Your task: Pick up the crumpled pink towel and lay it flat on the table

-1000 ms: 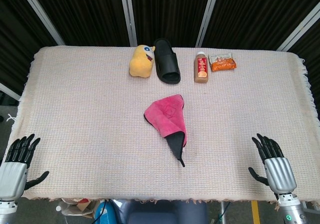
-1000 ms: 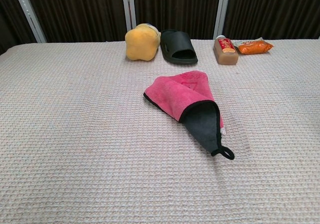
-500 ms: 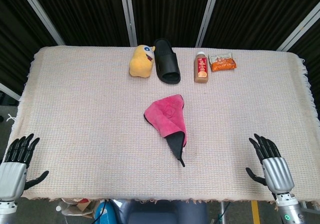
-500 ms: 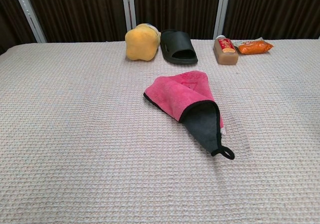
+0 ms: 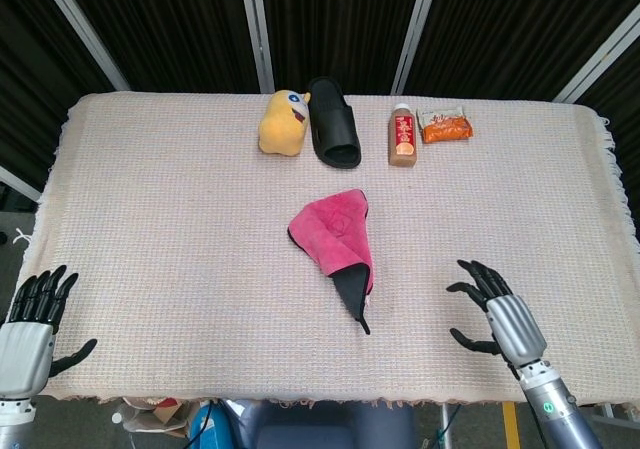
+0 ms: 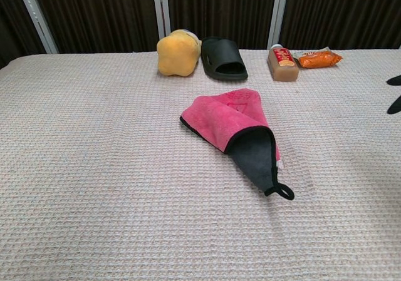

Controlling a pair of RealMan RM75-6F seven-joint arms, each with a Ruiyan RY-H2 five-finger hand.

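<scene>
The pink towel (image 5: 333, 232) lies folded and crumpled at the table's middle, its dark grey underside and black loop pointing toward me; the chest view shows the towel (image 6: 229, 119) the same way. My right hand (image 5: 495, 312) hovers open over the front right of the table, fingers spread, well to the right of the towel. Only its dark fingertips (image 6: 395, 96) poke in at the chest view's right edge. My left hand (image 5: 30, 327) stays open at the front left corner, its fingers over the table's edge.
Along the back edge stand a yellow plush toy (image 5: 281, 123), a black slipper (image 5: 333, 122), a brown bottle (image 5: 403, 136) and an orange snack packet (image 5: 445, 127). A woven cream cloth (image 5: 160, 219) covers the table.
My right hand has moved left and forward over the table toward the towel, entering the chest view's edge. The left hand has not moved. The towel has not moved.
</scene>
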